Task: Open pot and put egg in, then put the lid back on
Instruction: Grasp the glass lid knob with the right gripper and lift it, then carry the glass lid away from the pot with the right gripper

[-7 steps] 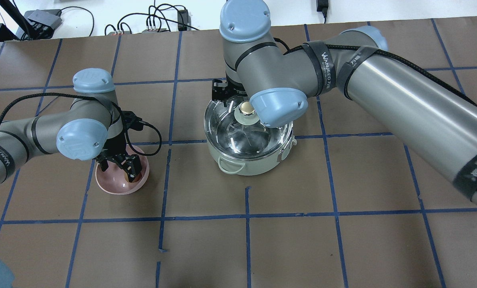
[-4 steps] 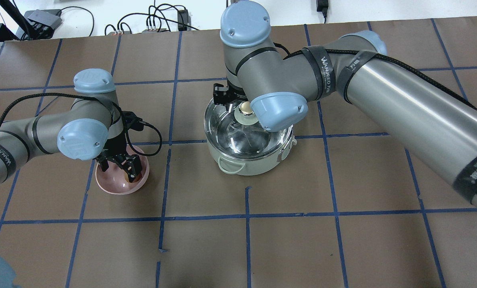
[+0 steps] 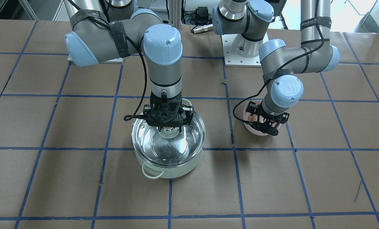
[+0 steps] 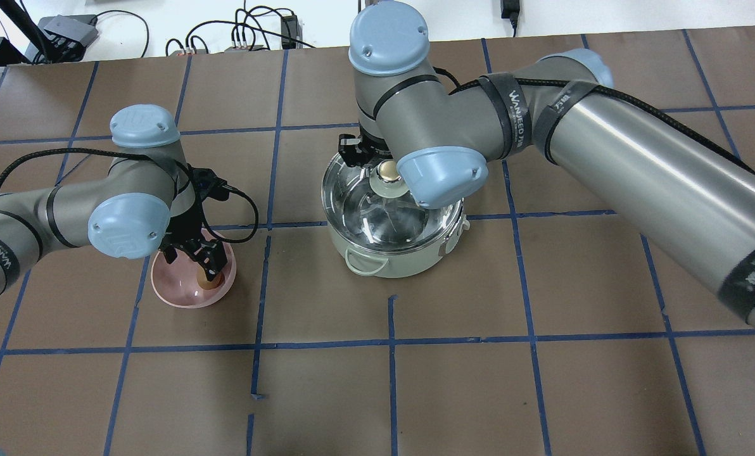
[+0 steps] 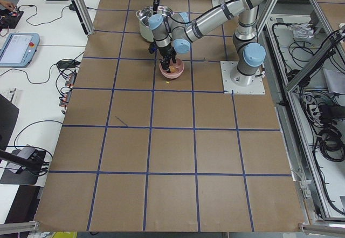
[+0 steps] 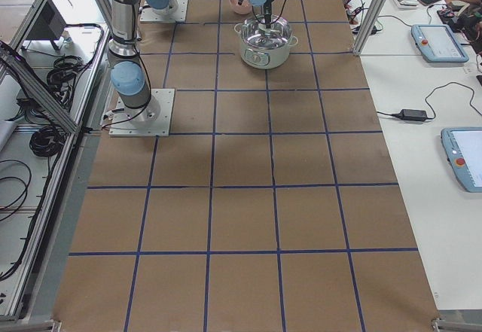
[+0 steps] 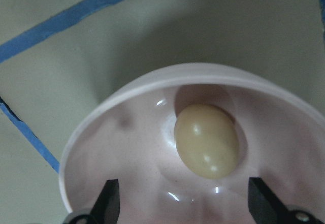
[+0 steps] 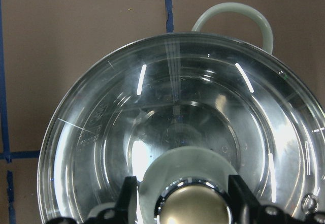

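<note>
The pot (image 4: 390, 259) stands mid-table with the glass lid (image 4: 365, 215) seated on it. My right gripper (image 3: 168, 125) is low over the lid, its fingers (image 8: 128, 198) astride the beige knob (image 8: 193, 206) with a gap showing, and it is closing. The egg (image 7: 206, 140) lies in a pink bowl (image 4: 175, 291) to the pot's left in the overhead view. My left gripper (image 7: 183, 203) is open inside the bowl, its fingertips on either side of the egg and just short of it.
The brown table (image 4: 479, 380) carries a blue tape grid. Cables and small boxes (image 4: 67, 31) lie beyond its far edge. The right arm's forearm (image 4: 669, 177) reaches across the table's right half.
My left gripper has shifted slightly over the bowl, so the egg now shows beside its fingers. My right wrist has edged a little closer over the lid knob.
</note>
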Controlling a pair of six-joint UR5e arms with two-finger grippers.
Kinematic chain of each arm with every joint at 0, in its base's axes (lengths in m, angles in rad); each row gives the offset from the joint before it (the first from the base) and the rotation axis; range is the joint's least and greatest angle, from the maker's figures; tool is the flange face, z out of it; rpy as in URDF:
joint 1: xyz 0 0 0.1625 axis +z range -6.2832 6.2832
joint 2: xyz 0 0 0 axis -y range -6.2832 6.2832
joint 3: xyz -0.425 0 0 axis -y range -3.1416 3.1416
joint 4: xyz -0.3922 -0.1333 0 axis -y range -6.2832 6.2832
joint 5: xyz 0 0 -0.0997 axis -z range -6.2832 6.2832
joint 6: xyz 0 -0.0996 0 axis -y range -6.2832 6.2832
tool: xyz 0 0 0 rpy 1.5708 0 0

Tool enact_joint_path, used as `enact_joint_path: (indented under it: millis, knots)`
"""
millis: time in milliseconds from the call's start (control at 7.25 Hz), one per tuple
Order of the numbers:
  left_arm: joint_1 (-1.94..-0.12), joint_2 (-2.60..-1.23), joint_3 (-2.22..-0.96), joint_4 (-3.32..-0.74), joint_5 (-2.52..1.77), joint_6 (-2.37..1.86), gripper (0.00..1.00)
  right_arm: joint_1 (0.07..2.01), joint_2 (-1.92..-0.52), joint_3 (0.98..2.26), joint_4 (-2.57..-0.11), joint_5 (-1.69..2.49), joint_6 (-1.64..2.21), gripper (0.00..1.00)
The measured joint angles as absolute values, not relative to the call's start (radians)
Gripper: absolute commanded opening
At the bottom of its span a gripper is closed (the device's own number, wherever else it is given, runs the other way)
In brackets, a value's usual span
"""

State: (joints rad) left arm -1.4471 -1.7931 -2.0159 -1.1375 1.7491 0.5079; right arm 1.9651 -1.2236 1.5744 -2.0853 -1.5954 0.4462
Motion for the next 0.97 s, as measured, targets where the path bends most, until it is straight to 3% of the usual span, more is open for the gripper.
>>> enact_joint_path:
  millis: [552, 966]
  knots:
    - [-1.405, -1.719, -2.159, -0.926, 1.652, 0.561, 0.91, 1.913, -1.300, 1.571, -2.025, -1.597, 0.358, 0.39]
    - [-1.365, -1.712, -2.182, -0.861, 1.600, 0.598, 0.91, 1.783, -1.412, 1.571, -1.884, -1.585, 0.235, 0.38]
